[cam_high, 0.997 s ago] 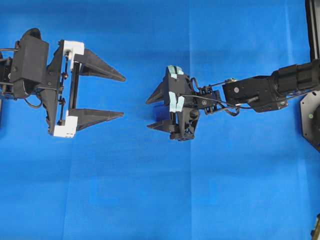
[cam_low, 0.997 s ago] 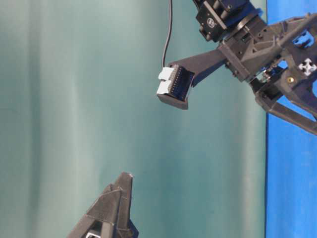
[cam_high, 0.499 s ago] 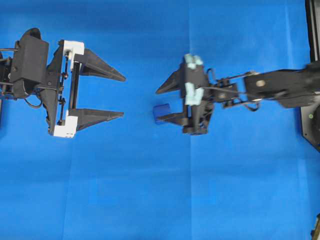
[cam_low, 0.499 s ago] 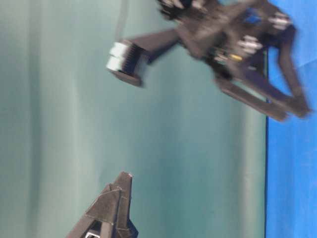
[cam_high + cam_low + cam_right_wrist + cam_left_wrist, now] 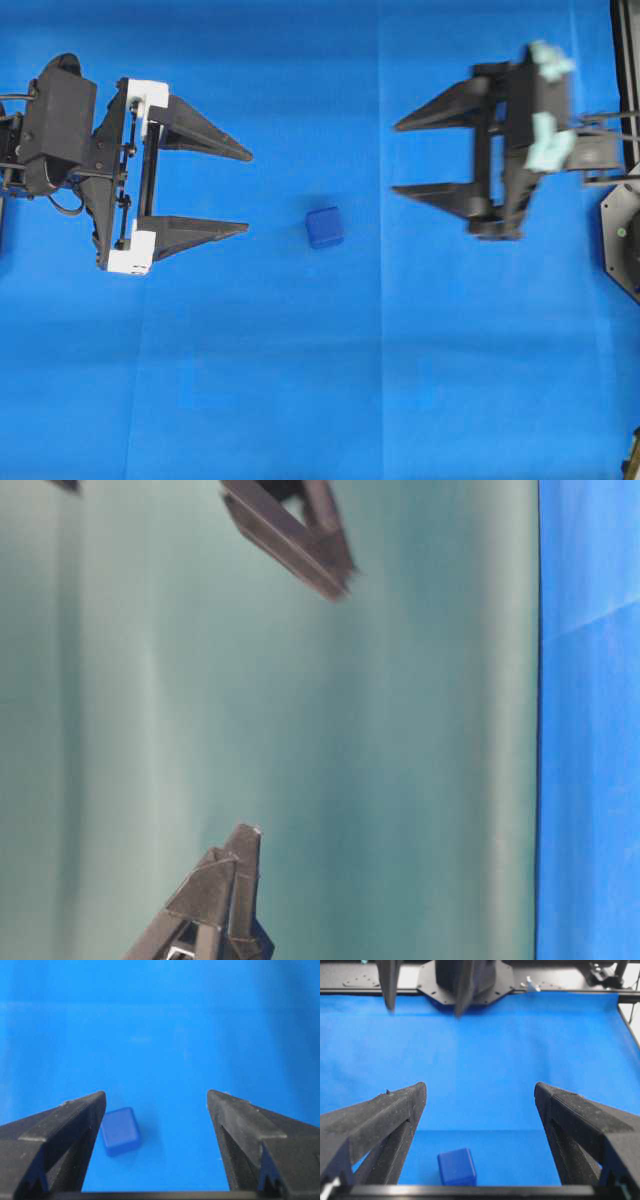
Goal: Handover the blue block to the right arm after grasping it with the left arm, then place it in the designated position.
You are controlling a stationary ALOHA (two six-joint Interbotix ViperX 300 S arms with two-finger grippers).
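- The blue block [image 5: 324, 227] lies on the blue cloth [image 5: 300, 380] covering the desk, between my two end effectors and touching neither.
- My left end effector [image 5: 247, 192] is spread wide and empty, fingers pointing at the block.
- My right end effector [image 5: 396, 158] stands apart near the right edge, jaws parted, holding nothing.
- Bare cloth surrounds the block on every side.

Bright, even light with soft shadows; the right claw [image 5: 396, 156] smears (motion blur) overhead.
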